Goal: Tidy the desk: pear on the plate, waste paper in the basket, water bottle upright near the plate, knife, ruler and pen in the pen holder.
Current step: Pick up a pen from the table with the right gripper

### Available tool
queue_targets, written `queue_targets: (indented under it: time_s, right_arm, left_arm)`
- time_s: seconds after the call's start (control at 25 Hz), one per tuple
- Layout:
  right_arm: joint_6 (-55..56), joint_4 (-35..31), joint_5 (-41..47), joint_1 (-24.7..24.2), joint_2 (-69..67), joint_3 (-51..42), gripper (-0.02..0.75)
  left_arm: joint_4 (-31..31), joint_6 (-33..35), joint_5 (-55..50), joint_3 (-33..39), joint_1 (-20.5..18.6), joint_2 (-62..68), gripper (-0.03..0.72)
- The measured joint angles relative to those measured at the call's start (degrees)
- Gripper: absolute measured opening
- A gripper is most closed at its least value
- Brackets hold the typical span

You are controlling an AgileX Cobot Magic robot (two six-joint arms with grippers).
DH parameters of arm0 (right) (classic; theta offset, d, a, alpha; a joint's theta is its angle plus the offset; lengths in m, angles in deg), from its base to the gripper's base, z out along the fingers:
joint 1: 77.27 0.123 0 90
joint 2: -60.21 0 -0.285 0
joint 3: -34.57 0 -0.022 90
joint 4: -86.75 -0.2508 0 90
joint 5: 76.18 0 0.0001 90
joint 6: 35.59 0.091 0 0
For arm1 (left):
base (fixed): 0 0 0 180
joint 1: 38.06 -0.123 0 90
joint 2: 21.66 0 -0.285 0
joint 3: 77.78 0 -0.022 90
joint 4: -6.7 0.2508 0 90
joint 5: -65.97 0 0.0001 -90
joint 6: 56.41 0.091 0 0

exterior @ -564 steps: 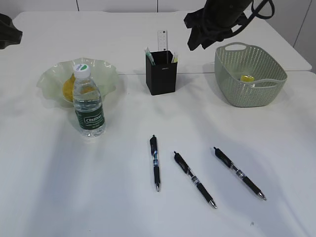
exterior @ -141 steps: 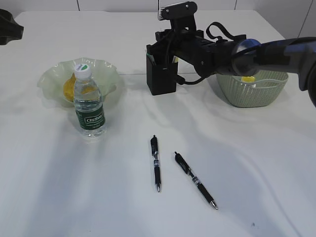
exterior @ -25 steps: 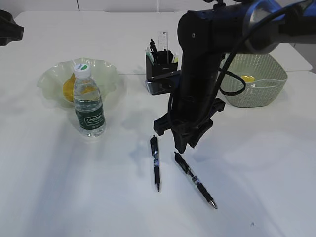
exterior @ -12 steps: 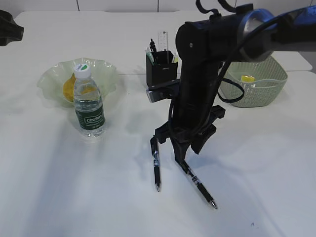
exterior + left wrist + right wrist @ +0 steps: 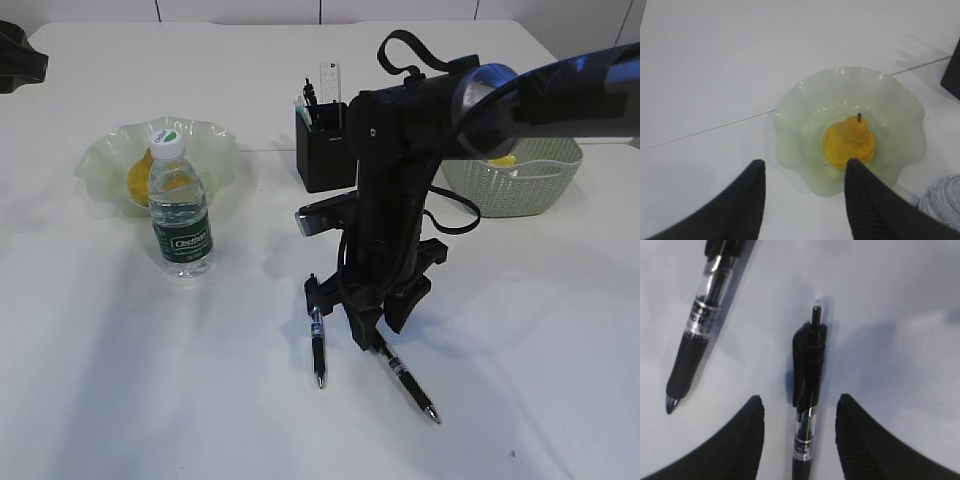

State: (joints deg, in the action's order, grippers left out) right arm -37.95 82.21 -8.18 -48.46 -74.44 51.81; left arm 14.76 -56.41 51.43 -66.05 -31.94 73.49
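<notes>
Pen (image 5: 807,405) lies toward the surface's near edge, between the right end effector's (image 5: 797,432) spread fingers; close squarely on its barrel, clear of the neighbouring pen (image 5: 702,325).

1. A white surface (image 5: 120,400) is filling the view, with soft grey shadows lying across it.
2. A thin seam (image 5: 262,151) is running across it.
3. Pale wall panels (image 5: 240,10) are showing behind.
</notes>
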Motion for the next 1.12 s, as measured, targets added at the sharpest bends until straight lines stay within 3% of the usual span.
queue_targets:
  time_s: [1.12]
  right_arm:
    - [-0.13, 2.2, -1.94, 0.0, -1.0, 0.0, 0.355]
  left_arm:
    - [0.0, 0.0, 0.0, 0.0, 0.0, 0.0, 0.363]
